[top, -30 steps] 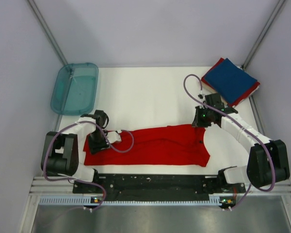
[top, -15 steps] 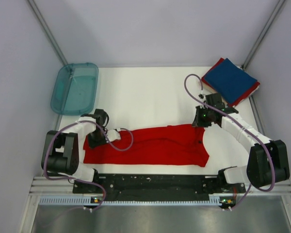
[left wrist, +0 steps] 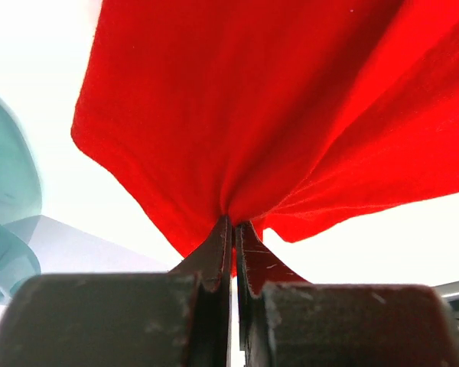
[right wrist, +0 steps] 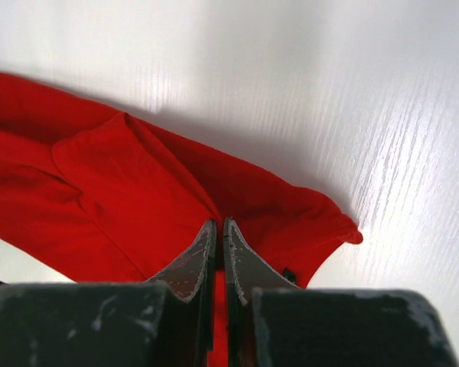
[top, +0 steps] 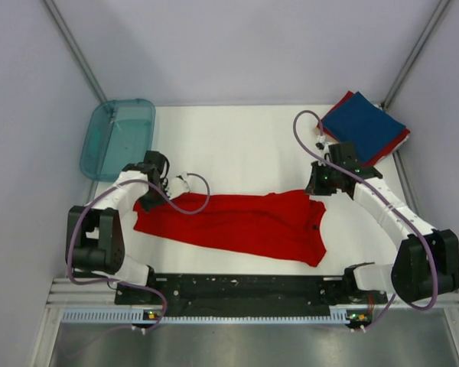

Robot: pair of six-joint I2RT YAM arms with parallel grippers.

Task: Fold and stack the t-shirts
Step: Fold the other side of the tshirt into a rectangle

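A bright red t-shirt [top: 245, 222] is stretched across the near half of the table, partly folded lengthwise. My left gripper [top: 154, 191] is shut on its left end; in the left wrist view [left wrist: 234, 223] the cloth [left wrist: 252, 107] hangs bunched from the pinched jaws. My right gripper [top: 319, 187] is shut on the shirt's upper right edge; in the right wrist view [right wrist: 219, 223] red cloth [right wrist: 138, 191] fans out from the jaws. A folded stack with a navy blue t-shirt [top: 363, 126] on top of a red one [top: 390, 149] lies at the back right corner.
A translucent teal tray [top: 118, 138] stands at the back left, close to the left arm; it also shows in the left wrist view [left wrist: 8, 183]. The back middle of the white table [top: 237, 145] is bare. Grey walls close the sides.
The left gripper has moved away from the near edge with the red shirt. Its left end has been lifted and pulled back, and the shirt now lies slanted.
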